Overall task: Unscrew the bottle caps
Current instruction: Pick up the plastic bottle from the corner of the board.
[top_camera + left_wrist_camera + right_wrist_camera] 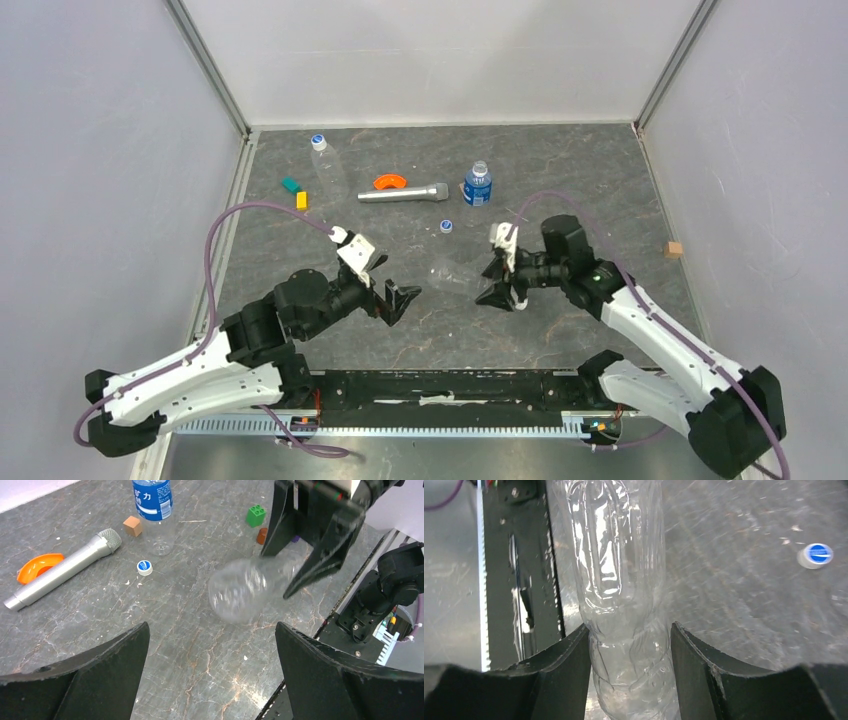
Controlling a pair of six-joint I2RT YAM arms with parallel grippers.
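Near the middle of the desk [560,190], an unlabelled clear bottle [452,277] is pinched at its neck end by the right end effector [495,282]. Its base is pointed toward the left end effector [390,287], which is spread wide. Whether its cap is on cannot be told, since the neck is hidden. A loose blue-topped cap [446,226] lies just behind it. Farther back, the blue-labelled bottle [478,185] stands beside a silver microphone [403,193], and a second clear bottle [325,168] is seen standing capped.
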